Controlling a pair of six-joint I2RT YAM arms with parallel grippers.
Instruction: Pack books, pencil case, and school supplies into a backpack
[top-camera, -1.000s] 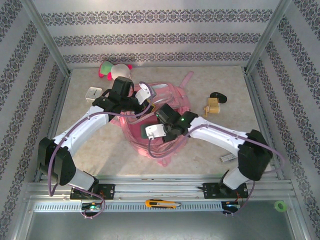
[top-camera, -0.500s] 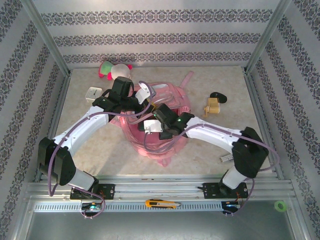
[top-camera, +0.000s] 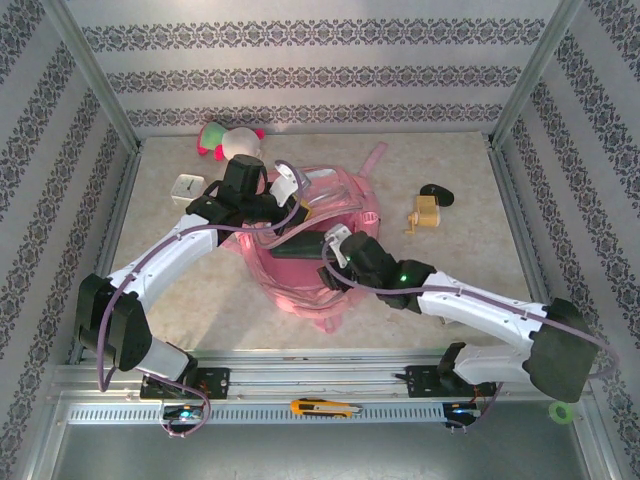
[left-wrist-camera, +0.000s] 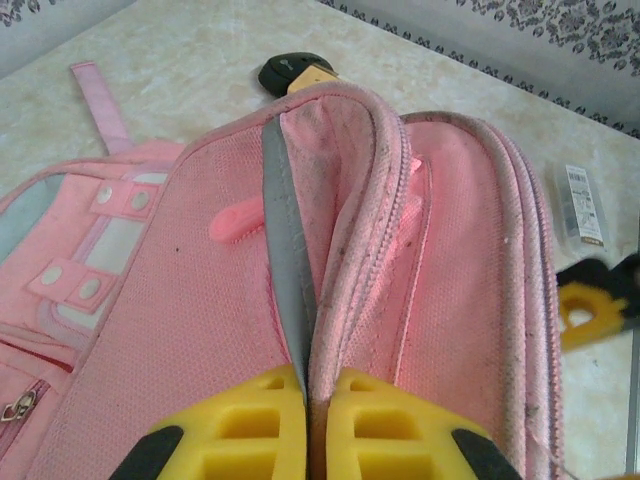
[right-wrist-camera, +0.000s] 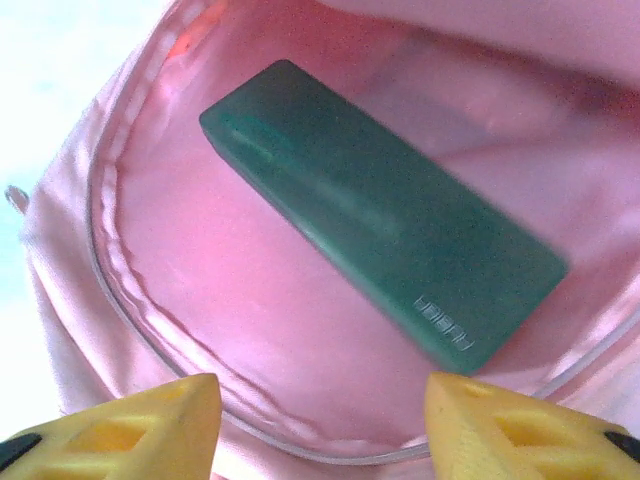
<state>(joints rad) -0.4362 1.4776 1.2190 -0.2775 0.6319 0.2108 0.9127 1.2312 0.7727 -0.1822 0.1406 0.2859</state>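
Observation:
The pink backpack (top-camera: 330, 290) lies open in the middle of the table. My left gripper (left-wrist-camera: 315, 400) is shut on its zipped rim (left-wrist-camera: 345, 200) and holds the flap up. Inside, on the pink lining, lies the dark green pencil case (right-wrist-camera: 380, 210), also seen from above (top-camera: 298, 248). My right gripper (right-wrist-camera: 320, 425) hovers open just outside the opening, apart from the case, with nothing between its fingers. Two school supplies lie on the table: a small yellow piece (top-camera: 425, 213) to the right and a pale bar (left-wrist-camera: 578, 200) at the near right. The books are out of view.
A pink-and-white plush toy (top-camera: 225, 138) lies at the back left, with a white clock cube (top-camera: 186, 187) nearer the left arm. A black oval lump (top-camera: 436, 193) sits by the yellow piece. A yellow utility knife (top-camera: 325, 407) rests on the near rail.
The right gripper has let go of the pencil case, which now lies in the backpack, and has drawn back to the right. The left gripper has kept its hold on the rim.

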